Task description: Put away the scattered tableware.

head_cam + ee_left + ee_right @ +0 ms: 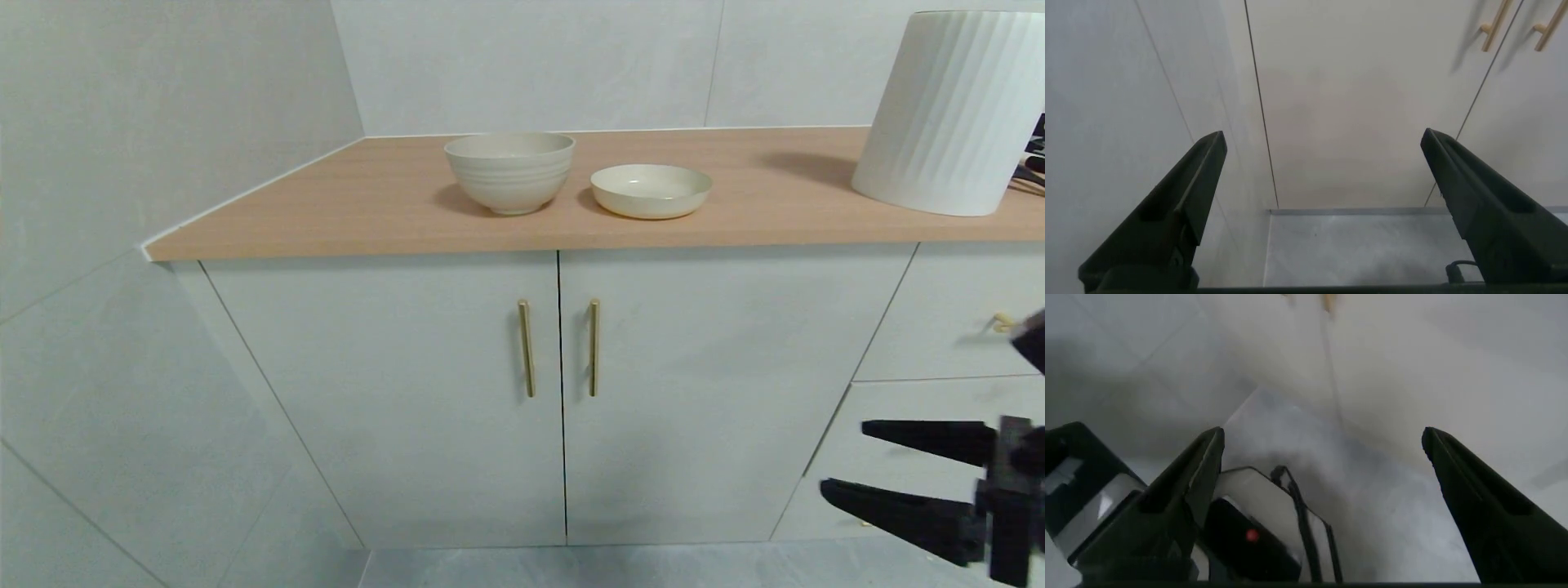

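Observation:
A deep cream bowl [509, 171] with ribbed sides stands on the wooden countertop [343, 204]. Beside it, to the right, sits a shallow cream dish [651, 190]. Low at the right, in front of the cabinet's lower drawers, my right gripper [849, 457] hangs open and holds nothing; its black fingers [1167, 514] spread wide over the grey floor. My left gripper [1323, 155] is open too, with nothing in it, facing the base of the cabinet beside the left wall.
A tall white ribbed lamp shade [951, 110] stands on the counter's right end. Below the counter are two white doors with gold bar handles [526, 348] [593, 347], and drawers to the right with a gold knob [1000, 322]. A tiled wall closes the left side.

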{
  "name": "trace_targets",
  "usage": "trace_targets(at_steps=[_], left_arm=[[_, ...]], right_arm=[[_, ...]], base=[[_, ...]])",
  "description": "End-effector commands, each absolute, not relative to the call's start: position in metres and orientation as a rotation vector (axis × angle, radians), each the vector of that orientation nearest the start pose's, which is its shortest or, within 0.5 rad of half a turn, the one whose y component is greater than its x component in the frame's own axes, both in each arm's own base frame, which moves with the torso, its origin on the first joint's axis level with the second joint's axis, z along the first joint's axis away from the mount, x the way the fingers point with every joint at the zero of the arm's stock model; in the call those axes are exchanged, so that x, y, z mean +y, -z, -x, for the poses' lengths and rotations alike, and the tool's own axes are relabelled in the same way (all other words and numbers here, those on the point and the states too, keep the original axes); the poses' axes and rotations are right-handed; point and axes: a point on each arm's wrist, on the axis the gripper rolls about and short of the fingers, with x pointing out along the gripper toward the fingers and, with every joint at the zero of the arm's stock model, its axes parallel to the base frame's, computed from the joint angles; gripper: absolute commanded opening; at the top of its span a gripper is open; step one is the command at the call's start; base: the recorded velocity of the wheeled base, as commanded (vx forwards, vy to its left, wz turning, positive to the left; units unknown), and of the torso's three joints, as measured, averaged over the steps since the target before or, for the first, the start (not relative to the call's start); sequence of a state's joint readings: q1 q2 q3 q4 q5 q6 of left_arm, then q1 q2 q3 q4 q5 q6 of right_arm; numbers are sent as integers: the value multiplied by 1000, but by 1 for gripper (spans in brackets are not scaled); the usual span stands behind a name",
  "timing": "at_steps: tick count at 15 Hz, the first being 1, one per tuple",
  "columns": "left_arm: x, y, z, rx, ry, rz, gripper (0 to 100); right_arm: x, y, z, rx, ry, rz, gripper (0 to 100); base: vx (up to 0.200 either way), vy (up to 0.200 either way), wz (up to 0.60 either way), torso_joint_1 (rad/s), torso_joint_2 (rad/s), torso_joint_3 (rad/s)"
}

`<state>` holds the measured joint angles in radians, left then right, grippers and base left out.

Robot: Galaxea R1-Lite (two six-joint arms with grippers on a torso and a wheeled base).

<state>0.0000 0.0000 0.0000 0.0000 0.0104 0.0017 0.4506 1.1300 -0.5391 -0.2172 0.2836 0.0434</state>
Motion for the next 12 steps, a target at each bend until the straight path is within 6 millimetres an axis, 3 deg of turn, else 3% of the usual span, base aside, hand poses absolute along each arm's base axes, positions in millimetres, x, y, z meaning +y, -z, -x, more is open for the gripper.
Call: trace_targets(at_steps=[1,4,7,12], left_arm=[[0,-76,23,2,-11,-2,100],[0,-76,23,2,-11,0,100],[0,-76,23,2,-11,0,100],[0,-75,23,0,-11,0,100]], right_arm=[[129,-182,-202,440,-797,15,100],[151,-173,-236,424,-803,14,100],[179,-182,-270,363,-811,12,100],[209,-167,-297,354,-669,57,100]], base=[[0,0,0,0,0,0],[0,0,0,0,0,0],[0,0,0,0,0,0],[0,0,0,0,0,0]])
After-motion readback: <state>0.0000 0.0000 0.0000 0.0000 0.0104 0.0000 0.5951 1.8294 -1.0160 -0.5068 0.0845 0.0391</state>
